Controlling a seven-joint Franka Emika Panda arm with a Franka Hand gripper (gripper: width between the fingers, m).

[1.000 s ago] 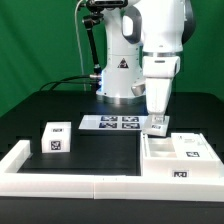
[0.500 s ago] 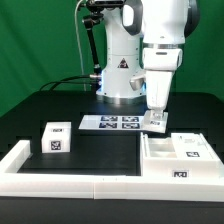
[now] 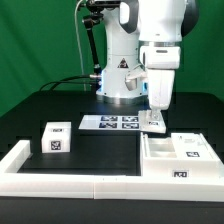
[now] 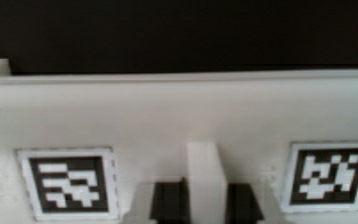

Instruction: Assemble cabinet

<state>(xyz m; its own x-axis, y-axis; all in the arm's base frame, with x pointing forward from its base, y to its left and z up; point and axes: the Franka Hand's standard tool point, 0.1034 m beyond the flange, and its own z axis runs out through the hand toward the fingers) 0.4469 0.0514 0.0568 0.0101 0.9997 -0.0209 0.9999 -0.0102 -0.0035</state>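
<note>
The gripper [image 3: 154, 117] points straight down with its fingers [image 4: 165, 206] drawn almost together, pinching the thin raised rib [image 4: 202, 165] in the middle of a white tagged panel [image 4: 179, 110]. That narrow opening fits the rib, which looks like the only feature on this flat part slim enough to pinch. Gripping it at the centre, with one tag [image 4: 66, 181] on either side of the fingers, probably keeps the panel balanced so it hangs level rather than tipping. In the exterior view the panel shows only as a small tagged piece just beneath the fingertips. Whether it rests on the black table or hangs just clear of it cannot be told. The marker board [image 3: 112, 123] lies just beside the fingers on the exterior view's left. The rest of the cabinet sits apart. Its open box body [image 3: 180, 158] lies near the fingers, on the camera side and toward the exterior view's right, and seems the likely place for the panel. The small block [image 3: 55, 138] stands well away from them on the exterior view's left. Both parts sit just inside the low border rail [image 3: 70, 185], which appears to keep loose parts squared and within reach.
</note>
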